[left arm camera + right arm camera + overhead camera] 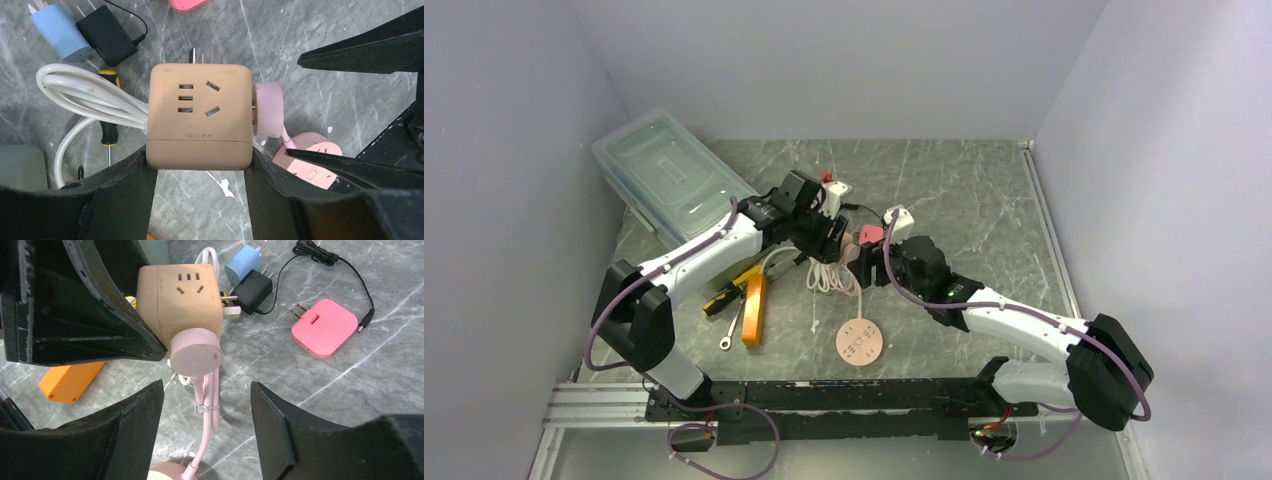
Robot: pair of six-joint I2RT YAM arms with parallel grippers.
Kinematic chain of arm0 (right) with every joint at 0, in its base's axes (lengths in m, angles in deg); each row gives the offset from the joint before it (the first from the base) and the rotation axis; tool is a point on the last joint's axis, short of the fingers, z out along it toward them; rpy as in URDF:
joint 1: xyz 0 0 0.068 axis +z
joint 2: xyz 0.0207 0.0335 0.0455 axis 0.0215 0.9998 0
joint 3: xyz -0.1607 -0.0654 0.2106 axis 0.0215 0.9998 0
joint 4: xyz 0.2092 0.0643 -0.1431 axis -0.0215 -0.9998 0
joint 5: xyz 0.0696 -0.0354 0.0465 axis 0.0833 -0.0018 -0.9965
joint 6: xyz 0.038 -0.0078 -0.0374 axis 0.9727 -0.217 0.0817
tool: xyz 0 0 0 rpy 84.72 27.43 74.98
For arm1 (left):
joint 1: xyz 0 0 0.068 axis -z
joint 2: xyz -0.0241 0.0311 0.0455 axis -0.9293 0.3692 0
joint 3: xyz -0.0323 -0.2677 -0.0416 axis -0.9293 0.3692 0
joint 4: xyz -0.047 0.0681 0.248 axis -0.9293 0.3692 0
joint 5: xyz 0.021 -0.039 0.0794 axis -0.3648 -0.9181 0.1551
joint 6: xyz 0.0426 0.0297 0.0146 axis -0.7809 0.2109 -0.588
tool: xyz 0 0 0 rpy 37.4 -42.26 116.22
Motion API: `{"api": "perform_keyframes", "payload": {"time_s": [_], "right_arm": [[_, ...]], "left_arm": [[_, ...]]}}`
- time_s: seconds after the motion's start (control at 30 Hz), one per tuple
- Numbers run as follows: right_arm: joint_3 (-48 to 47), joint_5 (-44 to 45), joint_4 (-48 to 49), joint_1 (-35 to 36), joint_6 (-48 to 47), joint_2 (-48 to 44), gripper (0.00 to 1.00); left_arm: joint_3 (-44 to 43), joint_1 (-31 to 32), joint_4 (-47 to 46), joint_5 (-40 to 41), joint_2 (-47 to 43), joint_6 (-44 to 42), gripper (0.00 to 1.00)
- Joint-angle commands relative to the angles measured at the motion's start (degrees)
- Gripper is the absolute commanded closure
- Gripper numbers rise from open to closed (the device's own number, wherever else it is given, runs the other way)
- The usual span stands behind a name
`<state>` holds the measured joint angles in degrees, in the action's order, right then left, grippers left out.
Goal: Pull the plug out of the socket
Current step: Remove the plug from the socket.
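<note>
Left pincer (200, 162) holds the rigid socket cube (200, 115); my wide right pincer (206, 390) should pinch the hard plug (196, 352) by its round rim.

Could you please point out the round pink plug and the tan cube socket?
round pink plug (196, 354): right wrist view, its flat round back.
tan cube socket (200, 107): left wrist view, its outlet face.
</note>
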<state>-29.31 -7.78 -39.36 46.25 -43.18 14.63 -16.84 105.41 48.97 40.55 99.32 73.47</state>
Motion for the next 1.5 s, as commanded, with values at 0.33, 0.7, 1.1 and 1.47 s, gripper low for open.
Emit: {"api": "perform_keyframes", "payload": {"time_s": [0.33, 0.7, 1.1, 1.47], "right_arm": [[-2.9, 0.0, 1.3, 0.3, -0.8, 1.8, 0.44], [-3.3, 1.3, 1.6, 0.4, -1.1, 3.1, 0.49], [-2.3, 5.6, 1.5, 0.4, -1.1, 2.0, 1.0], [-0.3, 20.2, 4.7, 9.7, -4.2, -0.7, 1.0]], "left_arm": [[-1.5, 4.6, -0.3, 1.2, 0.8, -2.7, 1.0], [-1.6, 6.3, 0.0, 0.0, 1.1, -4.0, 1.0], [-1.9, 7.8, 0.9, 4.4, 1.7, -3.8, 1.0], [-2.9, 5.9, 0.7, 4.8, 4.4, -0.5, 1.0]]}}
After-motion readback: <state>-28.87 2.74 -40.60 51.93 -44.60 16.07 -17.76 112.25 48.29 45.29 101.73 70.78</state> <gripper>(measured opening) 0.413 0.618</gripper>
